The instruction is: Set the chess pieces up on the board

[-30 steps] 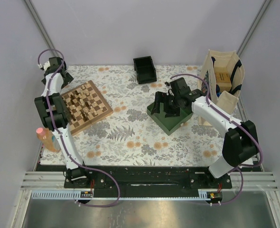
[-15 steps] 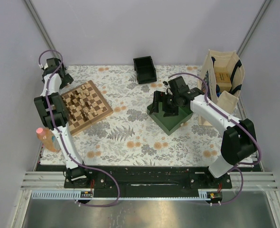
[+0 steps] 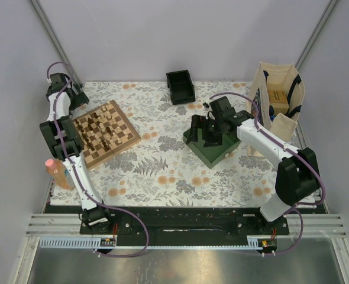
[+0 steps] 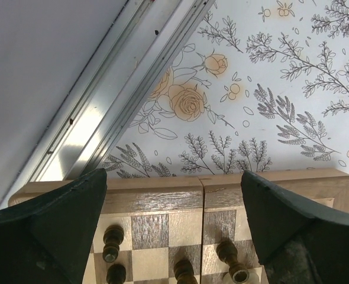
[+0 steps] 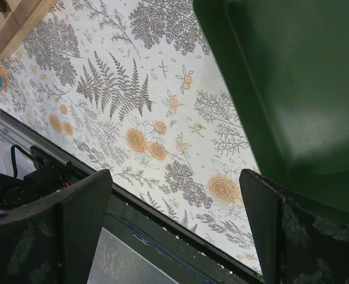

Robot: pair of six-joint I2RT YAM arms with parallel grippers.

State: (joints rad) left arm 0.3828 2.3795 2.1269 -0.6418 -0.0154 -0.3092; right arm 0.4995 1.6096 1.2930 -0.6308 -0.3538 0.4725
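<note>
Nearest me, at the left edge of the desk (image 3: 162,177), stands one bottle (image 3: 56,171). Past it lies the one board (image 3: 130,137). The pieces (image 3: 103,129) stand on it, spread from the middle to the left side, where dark ones stand in a line. From above they are too small to count, though the left wrist view shows four dark ones just inside the border.

To the right sits one green tray (image 3: 210,157). The right claw (image 5: 174,174) hangs at the tray's left edge, jaws wide, nothing between them. It has slid a little leftward over the last second, and I see no piece in the stretch of tray that shows.

Farther back, the left claw (image 4: 173,174) has drawn off toward the far left corner of the board. It now straddles the border there, wide and empty too.

So I judge that neither of the two arms carries anything and most of the arranging is still to do. The next pick is likely from the board itself.

At the back are one black box (image 3: 180,87) and one bag (image 3: 278,112).
</note>
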